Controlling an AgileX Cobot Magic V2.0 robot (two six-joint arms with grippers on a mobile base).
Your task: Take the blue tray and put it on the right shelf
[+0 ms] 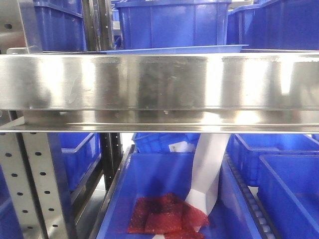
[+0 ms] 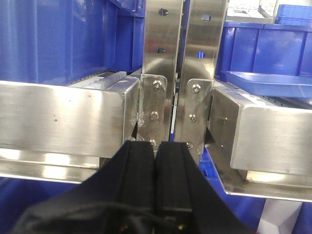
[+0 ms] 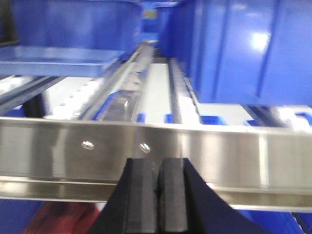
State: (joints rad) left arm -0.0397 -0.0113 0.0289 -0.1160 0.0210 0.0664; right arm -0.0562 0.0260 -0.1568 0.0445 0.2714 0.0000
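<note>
You are, by the look of things, at the end of the task or just past the release; the tray [image 1: 174,49] already lies on the right shelf [image 1: 159,82], and neither gripper holds it. Read the scene from left to right. At the left, the left gripper [image 2: 155,156] sits in front of the twin uprights [image 2: 178,58] that divide the two shelf bays; its fingers [image 2: 141,168] are pressed together with nothing between them. To the right of the uprights, the tray [image 2: 265,83] rests on the shelf surface behind the steel lip [image 2: 273,131], with bins [image 2: 273,51] behind it. Further right, the right gripper [image 3: 157,168] faces the lip [image 3: 156,148]; its fingers [image 3: 141,190] are likewise closed and empty, and the tray [image 3: 58,61] appears up and to its left, well apart from it. The tray is shallow, light blue and glossy, with a flared rim and rounded corners; in the front view only its thin rim shows above the lip, level as far as can be judged. Should any move remain, it calls for drawing both arms straight back clear of the lip; judge the tray seated before you do so, since its far edge is hidden. The right wrist view is blurred; do not rely on it for fine detail.
</note>
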